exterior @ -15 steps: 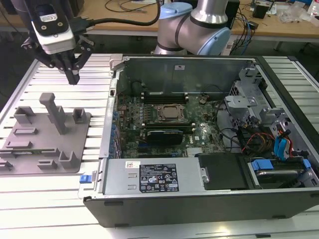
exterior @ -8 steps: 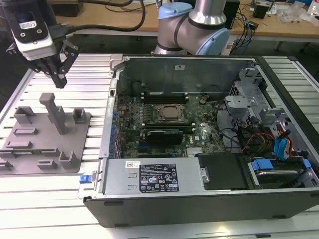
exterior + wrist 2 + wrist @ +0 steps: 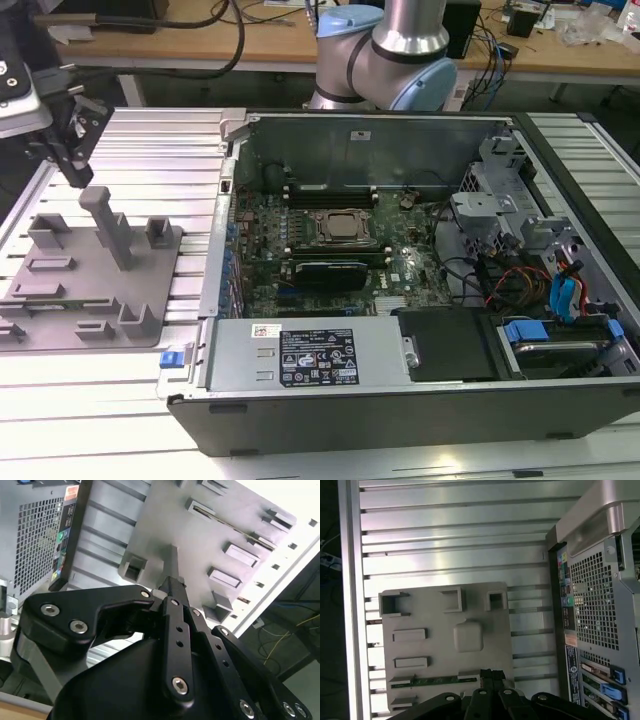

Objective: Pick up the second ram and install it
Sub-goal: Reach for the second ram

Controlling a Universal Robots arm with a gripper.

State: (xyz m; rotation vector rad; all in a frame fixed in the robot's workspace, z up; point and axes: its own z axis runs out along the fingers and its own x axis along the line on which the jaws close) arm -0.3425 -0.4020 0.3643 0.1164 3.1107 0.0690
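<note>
on the grey plate [image 3: 487, 650] at the exterior view's left, the green ram [image 3: 435, 681] lies slotted near the empty, closed claw [image 3: 492, 676]; likely light, stiff, fragile, best pinched by its long edges mid-length.

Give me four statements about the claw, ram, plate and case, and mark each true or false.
1. The claw hangs above the grey plate, outside the case. True.
2. The ram is seated in a slot on the board. False: the green ram lies flat in the plate.
3. The case is open, with its board exposed. True.
4. The plate sits inside the case. False: it lies on the ribbed table beside the case, on the exterior view's left.
</note>
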